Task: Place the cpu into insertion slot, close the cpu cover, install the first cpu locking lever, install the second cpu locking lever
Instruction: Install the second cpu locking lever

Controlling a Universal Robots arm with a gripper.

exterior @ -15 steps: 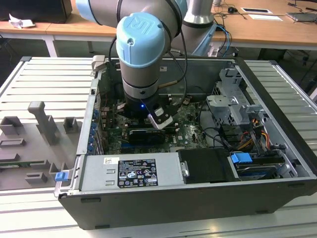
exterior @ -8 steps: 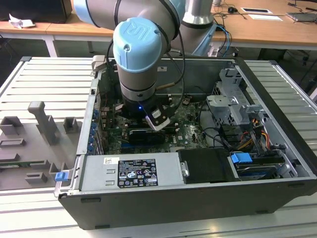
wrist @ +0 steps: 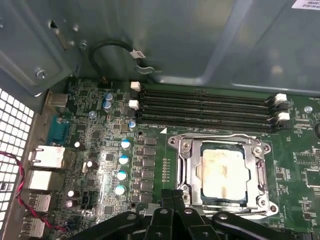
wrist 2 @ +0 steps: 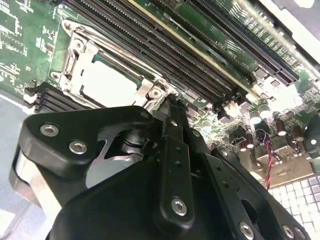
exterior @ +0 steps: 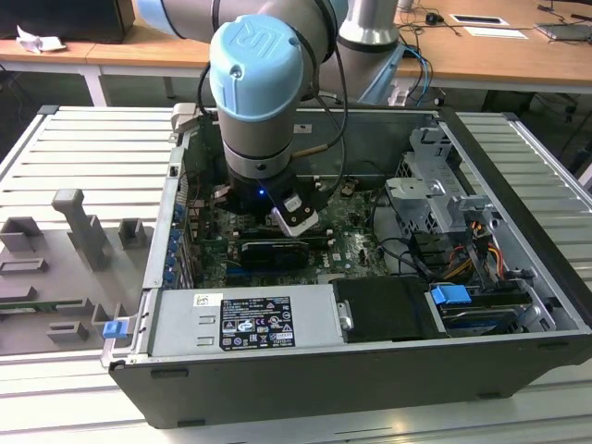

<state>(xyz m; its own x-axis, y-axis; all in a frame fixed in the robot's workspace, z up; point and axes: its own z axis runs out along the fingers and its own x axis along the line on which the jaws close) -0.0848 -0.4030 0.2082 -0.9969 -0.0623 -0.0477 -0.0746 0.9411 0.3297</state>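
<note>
One gripper (wrist: 172,200) is held just beside the closed cpu cover (wrist: 225,172).
Its jaws are drawn together, empty, at the socket's near edge, cpu (wrist: 223,172) seated.

Black gripper (wrist: 172,212) linkage sits just beside the square silver-rimmed insertion slot (wrist: 223,172) on the green circuit board (wrist: 100,150). Dull-silver square cpu (wrist: 223,173) is seated in it, thin silvery metal cpu cover (wrist: 187,170) frame down around it. Four long black memory slots (wrist: 205,107) lie beyond the socket from the gripper, grey metal case wall (wrist: 165,35) behind them.
</note>
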